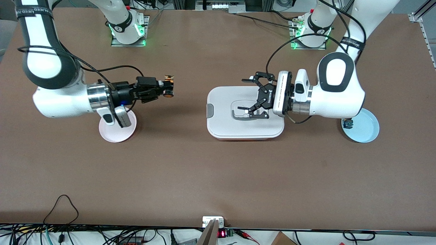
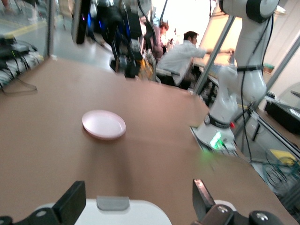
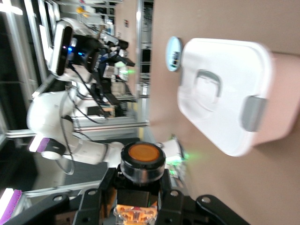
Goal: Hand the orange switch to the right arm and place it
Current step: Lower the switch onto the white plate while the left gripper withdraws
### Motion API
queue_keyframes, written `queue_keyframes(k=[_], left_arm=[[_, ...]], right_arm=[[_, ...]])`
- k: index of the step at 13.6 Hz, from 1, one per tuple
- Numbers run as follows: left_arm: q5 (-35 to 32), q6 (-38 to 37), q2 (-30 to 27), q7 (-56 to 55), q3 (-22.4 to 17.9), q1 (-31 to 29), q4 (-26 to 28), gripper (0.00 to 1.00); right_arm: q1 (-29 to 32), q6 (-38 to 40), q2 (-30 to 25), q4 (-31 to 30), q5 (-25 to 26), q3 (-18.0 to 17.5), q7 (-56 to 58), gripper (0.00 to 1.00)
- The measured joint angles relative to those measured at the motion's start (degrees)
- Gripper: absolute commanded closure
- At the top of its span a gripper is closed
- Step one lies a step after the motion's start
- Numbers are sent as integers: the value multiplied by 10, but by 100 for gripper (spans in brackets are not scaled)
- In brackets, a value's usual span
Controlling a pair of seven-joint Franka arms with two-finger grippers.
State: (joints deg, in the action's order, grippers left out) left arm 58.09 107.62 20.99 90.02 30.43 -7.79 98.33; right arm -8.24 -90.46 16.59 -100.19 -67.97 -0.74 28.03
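Observation:
My right gripper (image 1: 162, 89) is shut on the orange switch (image 1: 168, 87), a small black cylinder with an orange cap, and holds it in the air over bare table beside the pink plate (image 1: 117, 131). In the right wrist view the switch (image 3: 143, 161) sits clamped between the black fingers (image 3: 101, 194). My left gripper (image 1: 250, 98) is open and empty above the white lidded box (image 1: 224, 117). In the left wrist view its fingers (image 2: 70, 201) stand wide apart over the box lid (image 2: 140, 215).
A light blue plate (image 1: 366, 131) at the left arm's end holds a small switch with blue and green parts (image 1: 347, 123). The pink plate also shows in the left wrist view (image 2: 103, 124). The white box shows in the right wrist view (image 3: 225, 93).

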Motion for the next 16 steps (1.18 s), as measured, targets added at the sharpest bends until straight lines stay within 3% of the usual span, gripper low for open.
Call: queue_keyframes(k=[3,6,9,11,13,16], left_arm=[[-159,-63,-20,-98,-3,-17,0,0],[-320,-136,-24,-229,-5,-29,-2,0],[-477,-223,-31,-388,-2,-29,-38,0],[-553,-282,-36,-510,1,-22,-78,0],[-618,-322,-39,-633,4,-15,-117,0],[-696,-342,-41,-731,4,-4,-172,0]], right_arm=[[16,1,-22,22,145,0,29,100],[18,1,-38,43,324,0,80,100],[18,-16,-41,44,513,0,185,100],[18,-66,-40,33,622,0,254,100],[18,-129,-37,5,688,-1,308,100],[17,-216,-34,-35,727,-3,394,100]])
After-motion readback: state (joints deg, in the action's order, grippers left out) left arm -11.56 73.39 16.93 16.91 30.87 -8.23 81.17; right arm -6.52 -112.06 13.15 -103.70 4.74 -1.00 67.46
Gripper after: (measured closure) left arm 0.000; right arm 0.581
